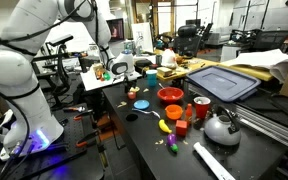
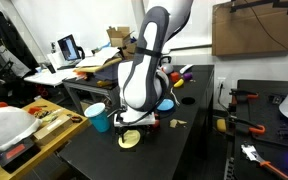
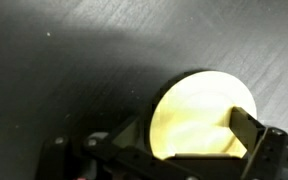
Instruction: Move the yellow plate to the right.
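The yellow plate lies flat on the dark table and fills the lower middle of the wrist view. My gripper is open just above it. The right finger overlaps the plate's right part and the left finger stands at its left rim. In an exterior view the plate shows near the table's front edge, with the gripper directly over it. In an exterior view the gripper hangs at the table's far end, and the plate is not clear to me there.
A blue cup stands close beside the plate. Further along the table are a red bowl, a red cup, a metal kettle, a blue tray and small toys.
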You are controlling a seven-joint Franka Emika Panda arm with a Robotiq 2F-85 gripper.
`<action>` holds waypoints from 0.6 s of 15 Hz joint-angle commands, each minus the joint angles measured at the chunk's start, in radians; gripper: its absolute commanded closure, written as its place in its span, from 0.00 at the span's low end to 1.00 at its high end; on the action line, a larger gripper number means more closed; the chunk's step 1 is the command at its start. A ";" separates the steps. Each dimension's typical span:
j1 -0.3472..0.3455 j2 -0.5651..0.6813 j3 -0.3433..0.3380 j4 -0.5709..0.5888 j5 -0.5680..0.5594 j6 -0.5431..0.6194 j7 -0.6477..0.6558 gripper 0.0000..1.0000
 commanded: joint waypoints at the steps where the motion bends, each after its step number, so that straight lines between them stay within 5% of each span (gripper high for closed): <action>1: -0.026 0.022 0.030 -0.001 0.042 0.048 -0.026 0.00; 9: -0.021 0.028 0.037 -0.001 0.054 0.126 -0.048 0.00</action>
